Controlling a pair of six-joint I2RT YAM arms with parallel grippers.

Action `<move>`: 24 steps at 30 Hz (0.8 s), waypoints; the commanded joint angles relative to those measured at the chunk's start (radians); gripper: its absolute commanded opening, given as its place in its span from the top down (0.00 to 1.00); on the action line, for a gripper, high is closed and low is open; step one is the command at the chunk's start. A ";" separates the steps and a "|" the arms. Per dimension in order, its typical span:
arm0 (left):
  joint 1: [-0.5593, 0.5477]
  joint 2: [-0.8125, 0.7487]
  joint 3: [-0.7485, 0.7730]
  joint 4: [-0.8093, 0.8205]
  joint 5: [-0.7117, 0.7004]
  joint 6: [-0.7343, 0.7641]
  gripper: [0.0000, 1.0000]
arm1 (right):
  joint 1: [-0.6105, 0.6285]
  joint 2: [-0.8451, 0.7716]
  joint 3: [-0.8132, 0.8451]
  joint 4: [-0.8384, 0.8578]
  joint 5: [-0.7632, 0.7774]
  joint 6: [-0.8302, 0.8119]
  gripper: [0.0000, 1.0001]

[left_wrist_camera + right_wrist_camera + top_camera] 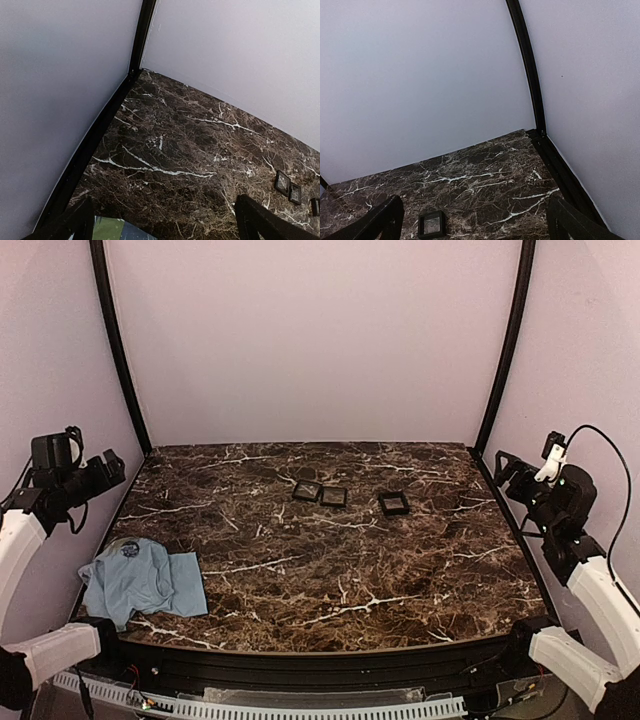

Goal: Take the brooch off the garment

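Note:
A light blue shirt (140, 582) lies crumpled at the near left corner of the marble table. The brooch (130, 549), a small round dark badge, sits on the shirt's upper part. A corner of the shirt (117, 230) shows at the bottom of the left wrist view. My left gripper (108, 468) is raised at the table's left edge, open and empty, fingers (80, 220) wide apart. My right gripper (503, 468) is raised at the right edge, open and empty, fingers (385, 217) wide apart.
Three small square black trays stand at the back middle: two touching (306, 491) (333, 497) and one apart (394, 503), which also shows in the right wrist view (432, 224). Black frame posts (118, 345) (505, 345) rise at the back corners against the pale walls.

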 commanded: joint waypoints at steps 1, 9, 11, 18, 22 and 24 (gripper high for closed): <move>-0.002 0.012 0.042 -0.104 0.030 0.061 0.00 | -0.004 0.019 0.044 -0.045 -0.037 -0.011 0.01; -0.002 0.040 0.035 -0.122 0.230 0.113 0.00 | -0.003 -0.030 0.069 -0.090 0.036 -0.011 0.01; -0.005 0.040 0.005 -0.088 0.303 0.087 0.00 | -0.004 -0.014 0.093 -0.127 0.016 -0.010 0.01; -0.145 0.113 -0.016 -0.153 0.162 0.027 0.00 | 0.015 0.158 0.175 -0.237 -0.191 -0.001 0.01; -0.239 0.174 0.000 -0.239 0.058 -0.003 0.00 | 0.098 0.239 0.194 -0.242 -0.188 -0.008 0.01; -0.264 0.194 -0.003 -0.276 0.003 -0.025 0.00 | 0.154 0.275 0.195 -0.232 -0.154 -0.013 0.01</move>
